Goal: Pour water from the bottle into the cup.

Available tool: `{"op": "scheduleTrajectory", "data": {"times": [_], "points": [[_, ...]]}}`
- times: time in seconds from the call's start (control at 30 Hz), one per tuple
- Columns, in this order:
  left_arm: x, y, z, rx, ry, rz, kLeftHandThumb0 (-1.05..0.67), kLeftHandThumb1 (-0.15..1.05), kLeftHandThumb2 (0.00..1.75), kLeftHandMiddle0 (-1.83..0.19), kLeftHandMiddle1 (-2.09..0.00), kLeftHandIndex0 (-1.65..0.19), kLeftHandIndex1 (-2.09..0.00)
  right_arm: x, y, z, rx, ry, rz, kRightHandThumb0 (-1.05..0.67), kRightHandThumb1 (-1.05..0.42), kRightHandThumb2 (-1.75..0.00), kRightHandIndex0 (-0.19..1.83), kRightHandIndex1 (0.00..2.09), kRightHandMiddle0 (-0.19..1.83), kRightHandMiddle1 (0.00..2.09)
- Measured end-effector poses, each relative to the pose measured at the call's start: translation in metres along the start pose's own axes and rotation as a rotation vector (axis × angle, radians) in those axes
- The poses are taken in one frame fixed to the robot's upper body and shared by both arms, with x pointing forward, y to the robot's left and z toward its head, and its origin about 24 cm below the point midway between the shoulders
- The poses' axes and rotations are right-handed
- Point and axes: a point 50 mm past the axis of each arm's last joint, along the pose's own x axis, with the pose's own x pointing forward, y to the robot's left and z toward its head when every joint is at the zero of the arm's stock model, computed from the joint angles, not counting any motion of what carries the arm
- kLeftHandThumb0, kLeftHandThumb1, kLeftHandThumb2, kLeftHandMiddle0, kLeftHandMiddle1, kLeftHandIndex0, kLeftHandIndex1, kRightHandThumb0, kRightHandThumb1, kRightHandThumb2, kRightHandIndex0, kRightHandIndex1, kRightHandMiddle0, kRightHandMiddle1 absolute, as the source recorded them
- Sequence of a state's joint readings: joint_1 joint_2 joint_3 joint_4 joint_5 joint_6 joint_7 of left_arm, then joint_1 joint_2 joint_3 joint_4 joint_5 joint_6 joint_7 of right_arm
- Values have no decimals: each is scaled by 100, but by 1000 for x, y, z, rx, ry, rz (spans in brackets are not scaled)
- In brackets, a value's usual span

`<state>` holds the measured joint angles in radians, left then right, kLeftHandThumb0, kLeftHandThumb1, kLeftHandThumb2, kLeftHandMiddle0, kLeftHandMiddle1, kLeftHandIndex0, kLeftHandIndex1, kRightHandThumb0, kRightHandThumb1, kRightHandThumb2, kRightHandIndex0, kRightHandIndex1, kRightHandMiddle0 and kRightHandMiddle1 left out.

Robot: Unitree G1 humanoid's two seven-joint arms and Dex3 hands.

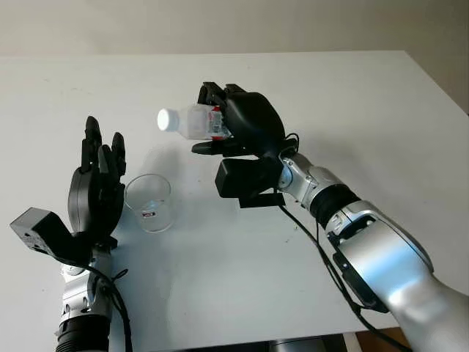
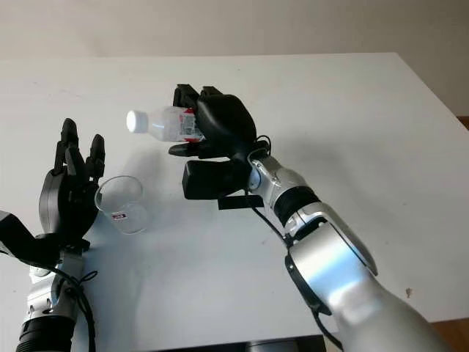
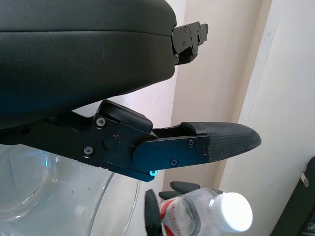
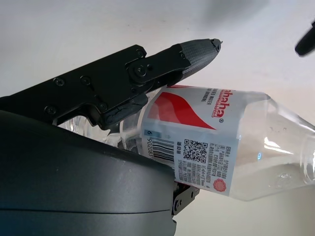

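Note:
My right hand (image 1: 220, 121) is shut on a clear plastic bottle (image 1: 192, 122) with a red and white label and a white cap (image 1: 168, 119). It holds the bottle on its side above the table, cap pointing left, higher than and to the right of the cup. The right wrist view has the label and neck of the bottle (image 4: 221, 147) under a black finger (image 4: 192, 56). A clear plastic cup (image 1: 149, 202) stands upright on the white table (image 1: 352, 110). My left hand (image 1: 99, 180) is open just left of the cup, close to its side. The cup's wall (image 3: 44, 196) and the capped bottle (image 3: 216, 214) appear in the left wrist view.
The white table's right edge (image 1: 440, 81) runs diagonally at the far right, with floor beyond it. A black cable (image 1: 322, 257) runs along my right forearm.

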<state>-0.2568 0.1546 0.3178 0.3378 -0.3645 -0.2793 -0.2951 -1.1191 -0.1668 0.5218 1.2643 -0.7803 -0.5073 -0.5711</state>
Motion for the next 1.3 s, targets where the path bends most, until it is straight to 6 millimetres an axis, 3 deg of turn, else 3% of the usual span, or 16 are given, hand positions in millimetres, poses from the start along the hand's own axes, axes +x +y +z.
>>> {"op": "scheduleTrajectory", "data": {"times": [0.6,0.77,1.3], "points": [[0,0,0,-1,-4,0,-84,105,53,3,0,17,0,4,-6,8,-161,-144,-46,-16,-101,-18,100,209,59,209],[0,0,0,-1,-5,-1,-85,105,52,3,0,15,0,9,-15,12,-201,-202,-97,-18,-102,-17,102,209,65,209],[1,-1,0,3,-14,-6,-85,105,53,4,0,18,0,8,-14,22,-309,-362,-112,-29,-104,-13,102,209,81,209]]}}
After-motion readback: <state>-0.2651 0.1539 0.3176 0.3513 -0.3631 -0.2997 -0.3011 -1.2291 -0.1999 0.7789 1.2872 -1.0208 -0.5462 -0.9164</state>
